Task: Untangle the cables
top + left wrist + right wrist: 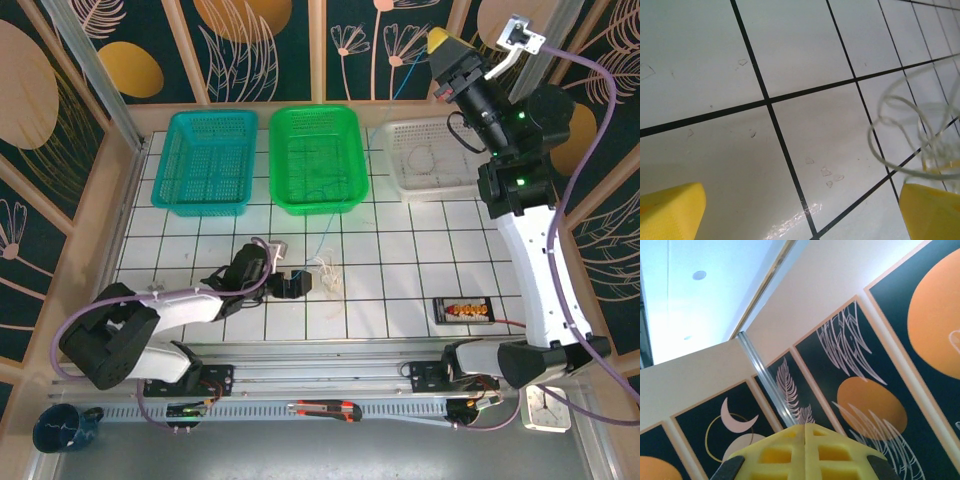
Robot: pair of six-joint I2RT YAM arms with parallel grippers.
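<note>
A small tangle of thin white and pale yellow cables point(328, 272) lies on the tiled table, with a fine blue strand rising from it toward the green basket point(352, 122). My left gripper point(293, 285) sits low just left of the tangle, open. In the left wrist view its yellow fingertips point(671, 211) stand far apart with bare tile between them, and white cable loops point(900, 107) curl beside the right pad. My right gripper point(446, 46) is raised high at the back right. Its yellow pads point(805, 452) are pressed together on the blue strand and face the wall.
A teal basket point(170, 160), the green basket holding a thin blue cord point(318, 190), and a white basket point(390, 160) with a pale cord point(425, 158) line the back. A black box point(463, 310) lies front right. A cutter point(325, 409) rests on the front rail.
</note>
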